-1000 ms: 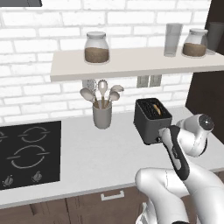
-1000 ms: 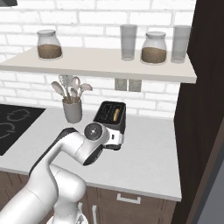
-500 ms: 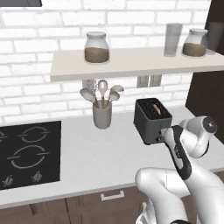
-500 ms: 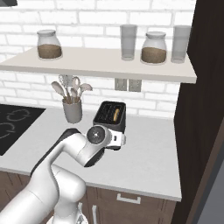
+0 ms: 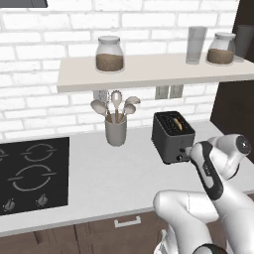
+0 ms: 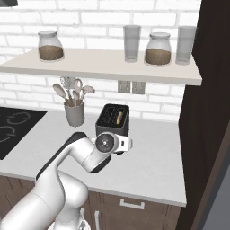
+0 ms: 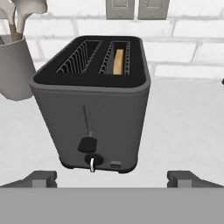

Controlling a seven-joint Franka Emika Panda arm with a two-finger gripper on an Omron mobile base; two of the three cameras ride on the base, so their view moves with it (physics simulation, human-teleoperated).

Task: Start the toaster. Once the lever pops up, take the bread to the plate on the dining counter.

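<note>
Here's the toaster [image 7: 94, 105], dark grey and boxy, standing on the pale desk [image 7: 183, 127] by the white brick wall, its narrow end face turned toward the hand. The lever [image 7: 87, 144] sits low in its slot, just above the small round knob [image 7: 93, 160]. One slice of bread [image 7: 118, 61] is down in the right-hand slot as the hand camera sees it, tan edge peeking through the wires; the other slot has nothing in it. The fingers [image 7: 112, 178] are spread wide apart, holding nothing, level with the toaster's foot and just short of it. From the base cameras the arm's wrist hangs right in front of the toaster [image 5: 172, 136]. To its left stands a grey utensil pot [image 5: 115, 130] with spoons, farther left the black hob [image 5: 31, 172]. Above, a shelf [image 6: 112, 63] carries jars and glasses.
</note>
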